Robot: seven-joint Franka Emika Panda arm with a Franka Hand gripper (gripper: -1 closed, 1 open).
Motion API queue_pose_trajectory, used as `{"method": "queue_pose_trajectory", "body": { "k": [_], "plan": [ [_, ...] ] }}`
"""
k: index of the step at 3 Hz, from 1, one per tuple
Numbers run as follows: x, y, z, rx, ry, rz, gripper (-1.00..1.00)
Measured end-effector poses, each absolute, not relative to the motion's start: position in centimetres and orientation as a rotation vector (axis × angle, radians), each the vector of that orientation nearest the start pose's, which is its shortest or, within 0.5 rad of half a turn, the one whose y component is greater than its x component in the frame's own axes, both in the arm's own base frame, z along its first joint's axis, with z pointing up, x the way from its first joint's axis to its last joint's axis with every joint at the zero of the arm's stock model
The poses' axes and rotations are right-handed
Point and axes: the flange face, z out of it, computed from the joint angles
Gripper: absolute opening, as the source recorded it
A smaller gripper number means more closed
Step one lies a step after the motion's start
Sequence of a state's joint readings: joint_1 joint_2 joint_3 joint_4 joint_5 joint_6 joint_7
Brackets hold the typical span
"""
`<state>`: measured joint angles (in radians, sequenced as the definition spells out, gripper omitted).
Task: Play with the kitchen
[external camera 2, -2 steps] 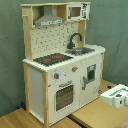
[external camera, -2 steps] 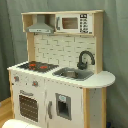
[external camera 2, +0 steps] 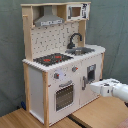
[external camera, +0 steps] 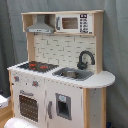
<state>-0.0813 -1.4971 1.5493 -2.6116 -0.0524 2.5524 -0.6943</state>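
Grey curtain backs the kitchen (external camera 2: pixel 60 60), no legible writing; tool (external camera 2: pixel 96 88) state unclear beside its front.

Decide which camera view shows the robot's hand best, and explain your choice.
The second exterior view: the hand shows whole, reaching in from the second exterior view's right towards the kitchen front. The first exterior view shows the kitchen and only the tip of the hand, at the left edge; a pale shape at its bottom edge cannot be identified.

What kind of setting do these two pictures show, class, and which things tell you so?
Probably a robot test area, not a real kitchen. A toy kitchen stands on wooden tabletops, a plain grey curtain hangs behind it, and a white robot arm reaches in from the second exterior view's right.
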Motion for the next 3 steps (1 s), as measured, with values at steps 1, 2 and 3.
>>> {"method": "queue_pose_trajectory", "body": {
  "k": [1,2,3],
  "plan": [
    [15.0,41.6,33.7,0.815,1.431,0.552,1.0],
    [17.6,40.0,33.6,0.882,1.398,0.589,1.0],
    [18.7,37.9,33.4,0.95,1.365,0.649,1.0]
  ]
}}
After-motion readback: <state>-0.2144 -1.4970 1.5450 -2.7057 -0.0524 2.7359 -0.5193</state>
